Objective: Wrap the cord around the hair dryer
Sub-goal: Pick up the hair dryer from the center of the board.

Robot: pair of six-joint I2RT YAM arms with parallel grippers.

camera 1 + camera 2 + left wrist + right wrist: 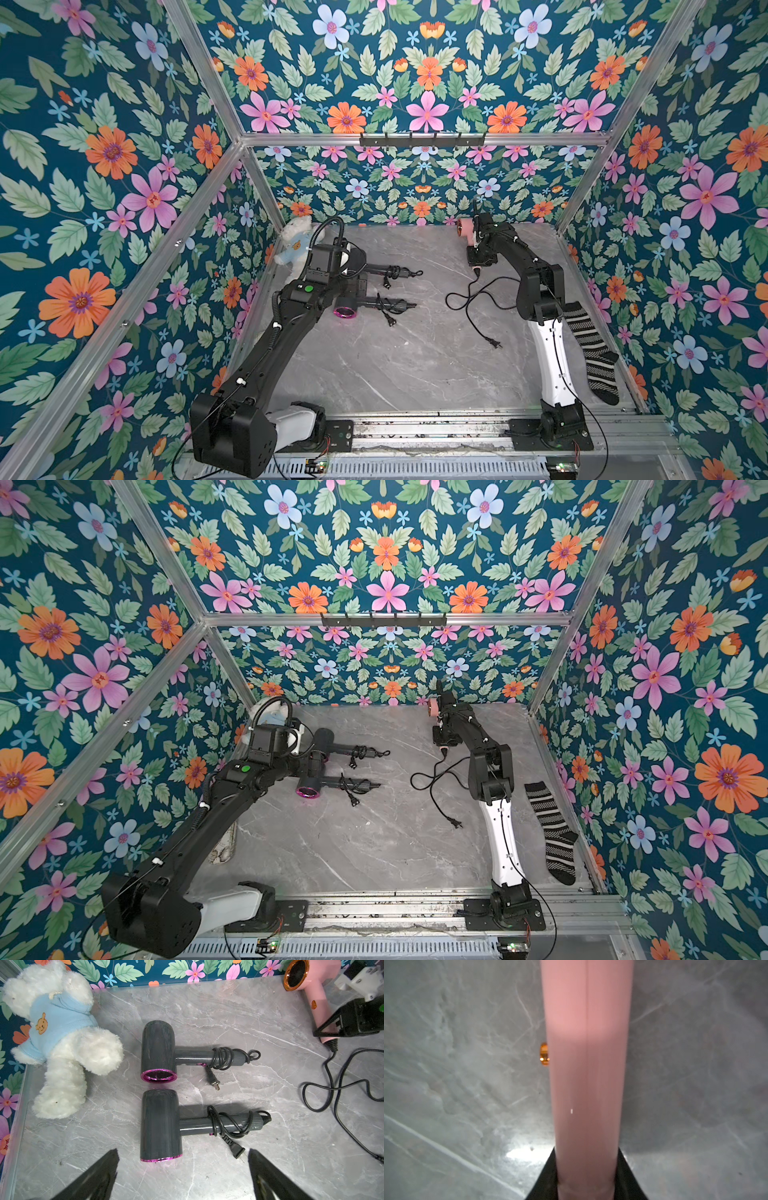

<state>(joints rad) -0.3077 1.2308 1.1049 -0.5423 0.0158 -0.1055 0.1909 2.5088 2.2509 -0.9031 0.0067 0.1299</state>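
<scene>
Rigid, smooth and likely light, the pink hair dryer [315, 1001] sits upper right in the left wrist view, handle clamped in the right gripper [586, 1151]. Its limp cord [467, 313] sprawls right of centre in a top view, best taken near the plug [494, 343]; the left gripper [182, 1152] gapes empty.

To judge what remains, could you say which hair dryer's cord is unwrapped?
The pink hair dryer: its cord trails loose on the table; both grey dryers have theirs wrapped.
</scene>
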